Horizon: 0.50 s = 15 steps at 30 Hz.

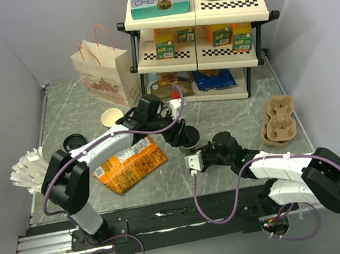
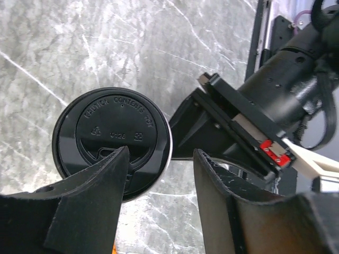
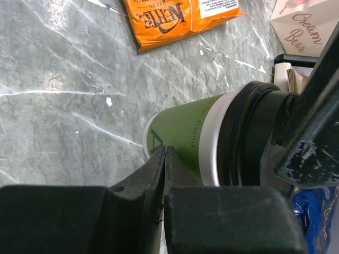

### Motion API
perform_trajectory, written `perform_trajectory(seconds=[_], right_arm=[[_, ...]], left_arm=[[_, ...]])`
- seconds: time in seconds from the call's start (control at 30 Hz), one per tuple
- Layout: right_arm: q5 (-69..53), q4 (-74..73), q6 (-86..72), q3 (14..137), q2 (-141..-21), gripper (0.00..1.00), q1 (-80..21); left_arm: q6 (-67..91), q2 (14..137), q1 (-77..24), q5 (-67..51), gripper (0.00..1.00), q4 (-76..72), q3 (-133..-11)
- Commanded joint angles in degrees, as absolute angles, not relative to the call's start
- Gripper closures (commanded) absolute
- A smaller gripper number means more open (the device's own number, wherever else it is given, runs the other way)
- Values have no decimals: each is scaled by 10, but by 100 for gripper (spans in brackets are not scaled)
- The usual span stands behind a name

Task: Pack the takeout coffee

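Note:
The takeout coffee (image 1: 190,140) stands upright on the marble table, a green paper cup (image 3: 185,135) with a black lid (image 2: 111,138). My left gripper (image 2: 161,153) hovers open just above it. One of its fingers (image 2: 100,196) overlaps the lid's near edge, and the gap between the fingers lies over the lid's right edge. In the top view the left gripper (image 1: 179,132) sits over the cup from the back left. My right gripper (image 3: 165,157) is shut with nothing in it, its tips close to the cup's lower wall. It shows as a black block (image 2: 238,132) in the left wrist view.
A paper bag (image 1: 105,72) stands at the back left beside a shelf unit (image 1: 200,36). A lidless cup (image 1: 112,117), a loose black lid (image 1: 74,141), an orange snack bag (image 1: 130,163), white sachets (image 1: 29,168) and a cardboard cup carrier (image 1: 279,121) lie around.

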State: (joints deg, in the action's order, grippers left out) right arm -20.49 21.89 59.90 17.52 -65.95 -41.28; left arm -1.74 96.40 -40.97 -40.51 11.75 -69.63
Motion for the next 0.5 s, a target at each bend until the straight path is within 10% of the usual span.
perform_trajectory(seconds=[0.0,0.47], right_arm=[[-199,251,603,172,-664,94,-417],[-195,250,579,188,-661,93,-416]], left_arm=[[-4,954,-414,-454,44,118,-709],[-4,977,-403,-426,44,126,-733]])
